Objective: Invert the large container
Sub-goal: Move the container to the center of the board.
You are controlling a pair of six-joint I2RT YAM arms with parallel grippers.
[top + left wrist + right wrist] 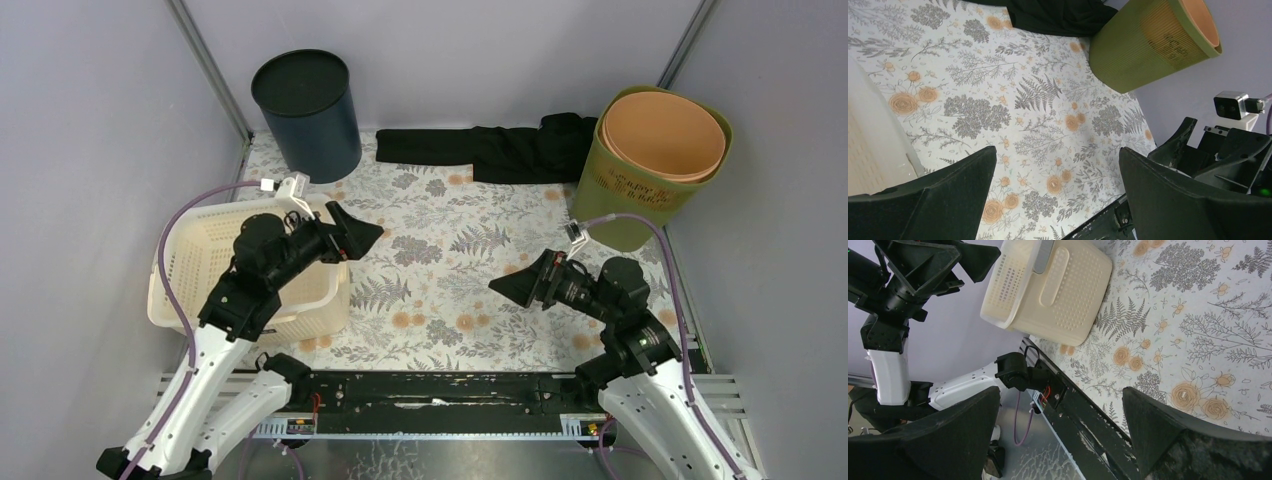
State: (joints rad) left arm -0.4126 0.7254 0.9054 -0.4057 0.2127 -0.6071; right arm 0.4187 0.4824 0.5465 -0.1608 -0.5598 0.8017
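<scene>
The cream laundry basket point(195, 250) stands upright, mouth up, at the left edge of the floral table point(450, 250), with perforated walls and a solid rim. At the back right a green bin point(640, 195) holds an orange inner container point(665, 135). A dark bin point(310, 115) stands at the back left. The left gripper point(358, 232), over the basket's corner, and the right gripper point(510, 283) are both spread wide, gripping nothing.
</scene>
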